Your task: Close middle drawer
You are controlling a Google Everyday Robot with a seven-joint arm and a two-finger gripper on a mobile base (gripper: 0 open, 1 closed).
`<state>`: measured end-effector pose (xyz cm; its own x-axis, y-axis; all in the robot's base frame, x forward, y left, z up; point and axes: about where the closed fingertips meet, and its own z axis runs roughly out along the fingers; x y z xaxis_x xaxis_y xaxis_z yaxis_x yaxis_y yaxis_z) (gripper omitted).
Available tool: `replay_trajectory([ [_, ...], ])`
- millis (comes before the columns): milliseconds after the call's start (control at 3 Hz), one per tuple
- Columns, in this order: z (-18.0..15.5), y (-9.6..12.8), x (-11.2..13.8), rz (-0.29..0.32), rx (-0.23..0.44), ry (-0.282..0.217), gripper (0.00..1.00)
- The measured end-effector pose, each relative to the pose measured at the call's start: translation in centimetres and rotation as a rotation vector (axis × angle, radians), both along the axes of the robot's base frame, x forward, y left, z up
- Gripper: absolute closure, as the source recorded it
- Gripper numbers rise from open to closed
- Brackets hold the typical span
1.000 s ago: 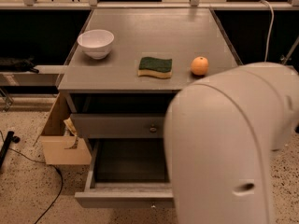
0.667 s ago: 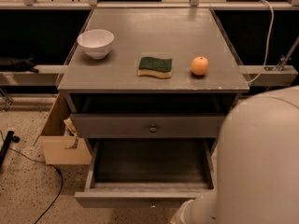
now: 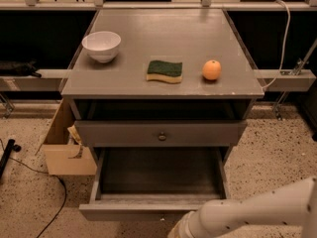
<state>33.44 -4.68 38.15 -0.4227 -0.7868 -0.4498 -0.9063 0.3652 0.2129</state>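
The middle drawer (image 3: 148,211) is the lower of the two grey drawers. It is pulled far out of the cabinet, and its empty inside (image 3: 159,170) is open to view. The upper drawer (image 3: 124,133), with a round metal knob (image 3: 162,136), sticks out only slightly. My white arm (image 3: 247,213) comes in from the lower right. Its end (image 3: 185,227) lies just in front of the middle drawer's front panel. My gripper is out of view below the frame's bottom edge.
On the cabinet top (image 3: 163,38) are a white bowl (image 3: 101,44), a green-and-yellow sponge (image 3: 164,71) and an orange (image 3: 211,69). An open cardboard box (image 3: 67,152) stands against the cabinet's left side. A black cable (image 3: 52,182) runs over the speckled floor.
My arm, which hid the right half of the view, has swung down and away. Only its forearm now shows at the bottom right. The drawers have not moved.
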Motion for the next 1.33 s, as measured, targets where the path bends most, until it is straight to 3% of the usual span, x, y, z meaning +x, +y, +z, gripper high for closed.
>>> replay_trajectory([
  [333, -0.3, -4.2, -0.9, -0.04, 0.017, 0.035, 1.0],
  [1000, -0.3, -4.3, -1.0, -0.062, -0.003, 0.029, 1.0],
  [1333, 3.6, -5.1, -1.4, -0.141, -0.09, 0.089, 1.0],
])
